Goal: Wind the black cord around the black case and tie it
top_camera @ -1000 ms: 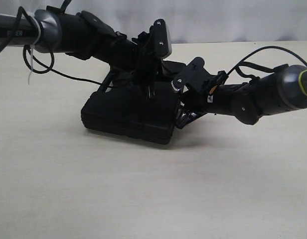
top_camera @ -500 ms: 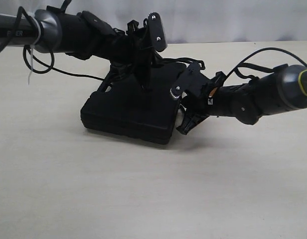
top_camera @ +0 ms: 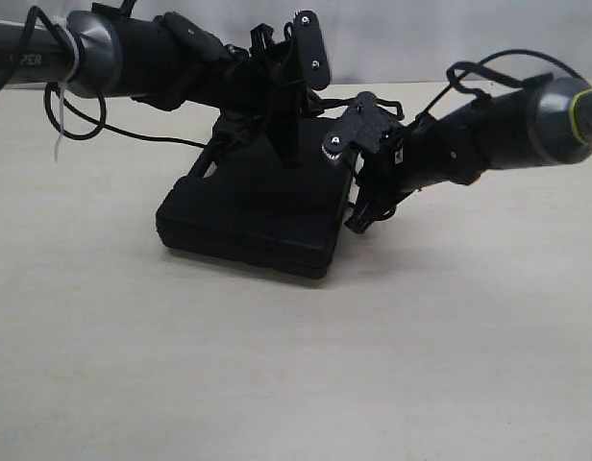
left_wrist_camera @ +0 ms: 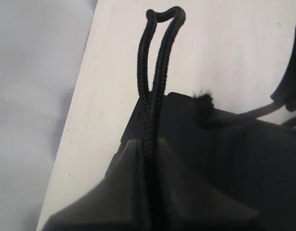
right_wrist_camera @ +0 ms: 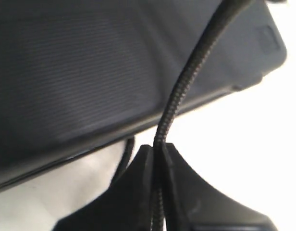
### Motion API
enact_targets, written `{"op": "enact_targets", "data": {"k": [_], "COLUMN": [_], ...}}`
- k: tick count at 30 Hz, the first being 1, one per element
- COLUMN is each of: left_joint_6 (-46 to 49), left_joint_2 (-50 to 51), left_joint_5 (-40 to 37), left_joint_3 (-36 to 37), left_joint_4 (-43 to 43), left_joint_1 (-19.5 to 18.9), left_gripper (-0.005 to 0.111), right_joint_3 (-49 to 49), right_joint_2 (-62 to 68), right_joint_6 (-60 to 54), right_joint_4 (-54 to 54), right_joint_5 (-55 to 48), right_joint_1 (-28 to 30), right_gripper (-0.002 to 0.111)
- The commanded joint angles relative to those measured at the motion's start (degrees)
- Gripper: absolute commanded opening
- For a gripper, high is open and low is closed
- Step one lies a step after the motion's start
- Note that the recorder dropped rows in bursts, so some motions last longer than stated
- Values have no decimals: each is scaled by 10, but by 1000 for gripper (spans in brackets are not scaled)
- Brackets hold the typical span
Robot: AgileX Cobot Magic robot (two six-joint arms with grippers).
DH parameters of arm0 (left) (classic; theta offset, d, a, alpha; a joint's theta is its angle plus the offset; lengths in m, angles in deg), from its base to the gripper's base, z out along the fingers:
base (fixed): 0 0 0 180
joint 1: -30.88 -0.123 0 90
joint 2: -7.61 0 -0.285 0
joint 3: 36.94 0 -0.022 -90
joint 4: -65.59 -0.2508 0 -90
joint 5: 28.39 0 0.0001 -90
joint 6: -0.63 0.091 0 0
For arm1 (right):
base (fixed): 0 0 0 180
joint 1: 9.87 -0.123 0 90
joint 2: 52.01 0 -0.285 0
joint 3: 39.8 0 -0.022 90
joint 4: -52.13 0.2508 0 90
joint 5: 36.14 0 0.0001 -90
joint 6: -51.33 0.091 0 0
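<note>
The black case (top_camera: 248, 216) lies flat on the table in the middle of the exterior view. My left gripper (top_camera: 288, 158) hangs just over its top, shut on a doubled strand of the black cord (left_wrist_camera: 155, 77). That strand's loop sticks out past the fingertips (left_wrist_camera: 133, 159), and a frayed cord end (left_wrist_camera: 203, 100) rests on the case (left_wrist_camera: 234, 163). My right gripper (top_camera: 358, 223) is at the case's right edge, shut on a single strand of the cord (right_wrist_camera: 186, 82). This strand runs up across the case's side (right_wrist_camera: 90, 72).
The pale table (top_camera: 296, 365) spreads wide in front of the case and to both sides. A thin black cable (top_camera: 133, 142) from the left arm trails over the table behind the case. A light wall lies behind the table's far edge.
My left gripper has lifted off the case top with the cord. The right gripper has turned a little at the case's right edge, still gripping its strand.
</note>
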Motion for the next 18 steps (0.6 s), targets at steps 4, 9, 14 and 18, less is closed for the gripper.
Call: {"op": "enact_targets", "data": {"k": [4,9,14,18], "left_joint_6": [-3,1,1,1], "left_joint_2": [-4,-4,-4,-4], "left_joint_5": [11,41,47,32], "left_joint_3": [-3,-3,-3,-3], "left_joint_4": [-4,-4,-4,-16], "left_joint_1": [1,1,1,3], "left_gripper": [0,0,0,0], "right_joint_3": [-56,-88,-127,-177], "right_joint_2": [-2,-2,-2,-2], "right_joint_6": [-13,-71,-87,-96], "right_joint_4": [3,13,60,120], "right_joint_5": [-102,-192,-237,-340], "right_joint_1": [0,0,0,2], "right_gripper": [4,4,4,4]}}
